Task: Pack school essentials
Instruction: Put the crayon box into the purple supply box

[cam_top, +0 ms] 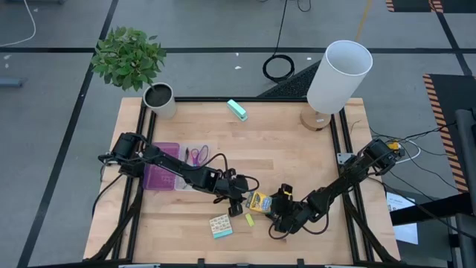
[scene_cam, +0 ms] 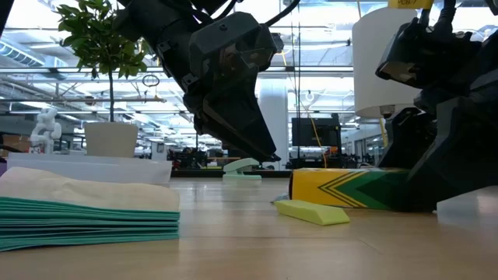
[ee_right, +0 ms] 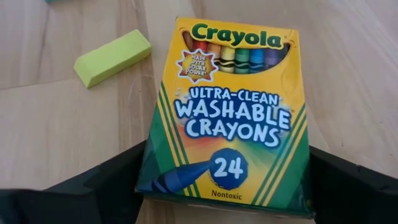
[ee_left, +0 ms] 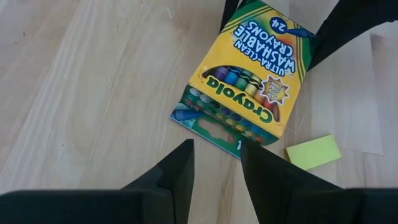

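Note:
The yellow-green crayon box [cam_top: 259, 201] lies face up on the table near the middle front. My right gripper [ee_right: 225, 155] is closing on it from the right. My left gripper [ee_left: 214, 168] hovers open just left of the box's flap end [ee_left: 211, 127], with nothing between its fingers; in the low view it hangs clear of the table [scene_cam: 257, 144]. A small yellow piece [cam_top: 250, 219] lies flat beside the box, and the patterned square pad [cam_top: 220, 225] lies nearer the front edge. Purple-handled scissors [cam_top: 197, 155] rest in the purple-and-clear case [cam_top: 162, 176]. My right gripper has the crayon box between its two fingers, one on each long side [ee_right: 146, 177], at the end marked "24". The fingers come in low from the table's right and lie along the box. The box lies flat, its back on the table [scene_cam: 342, 189].
A teal stapler [cam_top: 237, 109] lies at the far middle of the table. A white lamp [cam_top: 338, 78] stands at the far right corner and a potted plant [cam_top: 158, 97] at the far left. Bare wood lies between the stapler and the arms.

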Motion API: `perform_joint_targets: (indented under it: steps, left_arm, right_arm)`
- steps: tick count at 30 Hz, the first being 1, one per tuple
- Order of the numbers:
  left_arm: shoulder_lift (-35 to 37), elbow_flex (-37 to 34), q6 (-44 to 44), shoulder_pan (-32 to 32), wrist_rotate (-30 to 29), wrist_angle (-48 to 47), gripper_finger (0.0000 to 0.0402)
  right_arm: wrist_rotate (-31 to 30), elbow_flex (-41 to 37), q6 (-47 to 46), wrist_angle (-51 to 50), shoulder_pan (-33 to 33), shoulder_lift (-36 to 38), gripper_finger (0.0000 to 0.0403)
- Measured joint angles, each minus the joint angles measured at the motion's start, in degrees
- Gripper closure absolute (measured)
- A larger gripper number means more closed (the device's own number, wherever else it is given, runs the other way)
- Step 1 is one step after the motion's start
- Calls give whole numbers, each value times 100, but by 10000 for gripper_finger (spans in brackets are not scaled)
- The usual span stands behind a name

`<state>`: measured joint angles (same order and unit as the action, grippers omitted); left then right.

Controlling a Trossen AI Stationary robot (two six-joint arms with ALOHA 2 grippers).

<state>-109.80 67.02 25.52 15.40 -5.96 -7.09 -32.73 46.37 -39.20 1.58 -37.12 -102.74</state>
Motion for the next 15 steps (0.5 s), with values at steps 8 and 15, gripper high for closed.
perform_joint_targets:
  steps: [8,15]
  left_arm:
    - [0,0,0,0,2,2,268]
    - [0,0,-20,0,16,2,268]
  right_arm:
    - [4,-2,-2,0,0,0,64]
    - [42,-4,5,36,-9,0,64]
